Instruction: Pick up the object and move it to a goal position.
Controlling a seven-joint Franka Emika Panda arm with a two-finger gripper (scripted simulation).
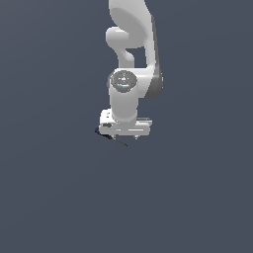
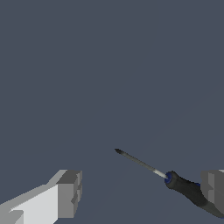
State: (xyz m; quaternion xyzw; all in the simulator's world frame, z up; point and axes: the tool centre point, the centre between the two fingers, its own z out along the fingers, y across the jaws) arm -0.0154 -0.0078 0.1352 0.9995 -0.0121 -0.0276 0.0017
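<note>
The thin pale grey rod with a black handle (image 2: 175,180) lies beside one grey fingertip (image 2: 213,187) of the white hand (image 2: 140,188), whose fingers are spread wide.

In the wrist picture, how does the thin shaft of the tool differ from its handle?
The shaft is needle-thin and pale grey with a dark tip. The handle is much thicker and black, with a blue collar where they join. The shaft lies in the open space between the jaws, near neither. The handle's end reaches one of them, but contact cannot be judged. Both share one straight line.
</note>
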